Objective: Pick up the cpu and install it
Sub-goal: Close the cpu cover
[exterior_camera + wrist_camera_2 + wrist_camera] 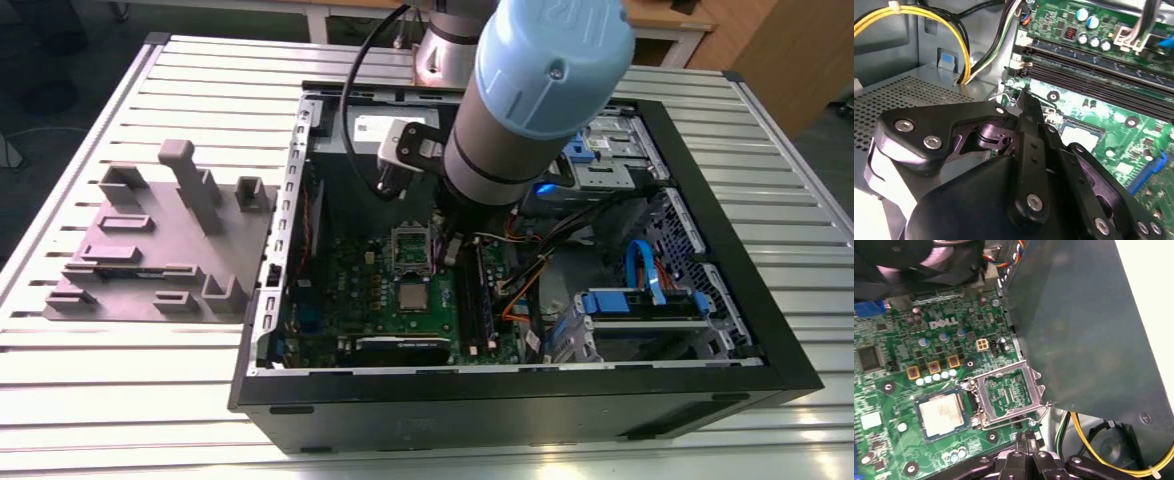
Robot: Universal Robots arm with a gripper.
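Note:
The cpu (pixel 940 414), a small silvery square with a paler rim, lies flat in its socket on the green motherboard (pixel 899 355). In the exterior view the cpu (pixel 411 293) sits in the board's middle. The metal socket frame (pixel 1006 395) is flipped open beside it, with its wire lever at the edge. My gripper (pixel 1026 441) hovers just off the open frame's edge, fingertips pressed together with nothing between them. The black fingers (pixel 1030 117) also show in the second wrist view, above the socket area (pixel 1079 134). My arm (pixel 534 90) reaches down into the open computer case.
The black case wall (pixel 534 410) rings the board. A dark metal panel (pixel 1079 325) stands close beside the socket, with yellow cables (pixel 1094 450) below it. Memory slots (pixel 1094 80) run past the socket. A grey block fixture (pixel 160 240) stands on the slatted table at the exterior view's left.

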